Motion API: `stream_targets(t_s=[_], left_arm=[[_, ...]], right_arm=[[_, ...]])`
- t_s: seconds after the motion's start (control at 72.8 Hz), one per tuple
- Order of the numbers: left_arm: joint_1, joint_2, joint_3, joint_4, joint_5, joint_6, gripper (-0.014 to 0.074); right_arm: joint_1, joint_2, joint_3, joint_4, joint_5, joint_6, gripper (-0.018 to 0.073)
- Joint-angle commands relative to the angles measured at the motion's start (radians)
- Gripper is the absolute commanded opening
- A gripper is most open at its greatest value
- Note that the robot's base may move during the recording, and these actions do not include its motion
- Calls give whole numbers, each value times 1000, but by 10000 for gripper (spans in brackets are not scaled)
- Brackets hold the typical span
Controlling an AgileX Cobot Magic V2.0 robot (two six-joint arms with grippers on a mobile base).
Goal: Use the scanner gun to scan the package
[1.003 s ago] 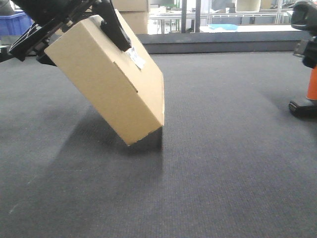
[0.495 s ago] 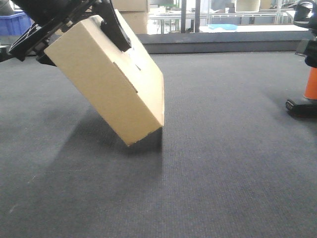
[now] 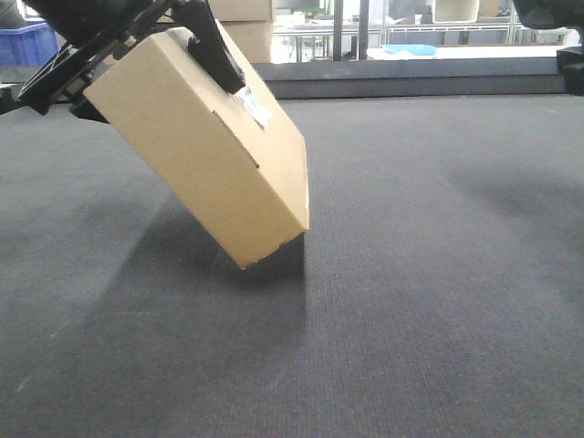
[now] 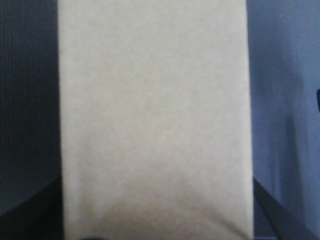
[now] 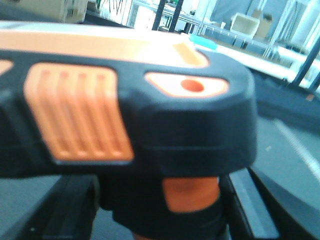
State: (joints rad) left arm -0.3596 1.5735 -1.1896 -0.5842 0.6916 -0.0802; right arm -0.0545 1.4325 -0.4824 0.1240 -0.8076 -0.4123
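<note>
Since its small white label (image 3: 255, 109) must face a reader, the left claw (image 3: 137, 66) clamps the smooth tan cardboard package (image 3: 210, 173) tilted at the left, low corner close to the ribbed dark-grey worktop (image 3: 438, 274), while the right claw (image 5: 160, 212) seems closed round the blocky black-and-orange plastic scanner gun (image 5: 150, 110).

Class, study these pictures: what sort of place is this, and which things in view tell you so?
Probably an indoor warehouse or robotics workshop. A blue plastic crate and stacked cardboard boxes stand at the back, with metal-framed benches beyond, and the work surface is dark carpet.
</note>
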Motion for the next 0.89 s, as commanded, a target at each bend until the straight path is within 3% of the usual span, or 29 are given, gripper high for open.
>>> stream_targets(t_s=[0.0, 0.22, 0.467, 0.715, 0.88], left_arm=[[-6, -3, -1, -15, -8, 0, -111], [-6, -3, -1, -15, -8, 0, -111], [-6, -3, -1, -15, -8, 0, -111], [-6, -3, -1, -15, -8, 0, -111], [-6, -3, -1, -15, -8, 0, -111]], right_arm=[[-4, -33, -5, -5, -14, -84, -162], [-4, -39, -5, -1, -18, -53, -162], [-4, -37, -5, 39, -70, 308, -162], [-4, 17, -5, 50, -168, 418, -162], [-4, 102, -5, 52, -296, 559, -162]])
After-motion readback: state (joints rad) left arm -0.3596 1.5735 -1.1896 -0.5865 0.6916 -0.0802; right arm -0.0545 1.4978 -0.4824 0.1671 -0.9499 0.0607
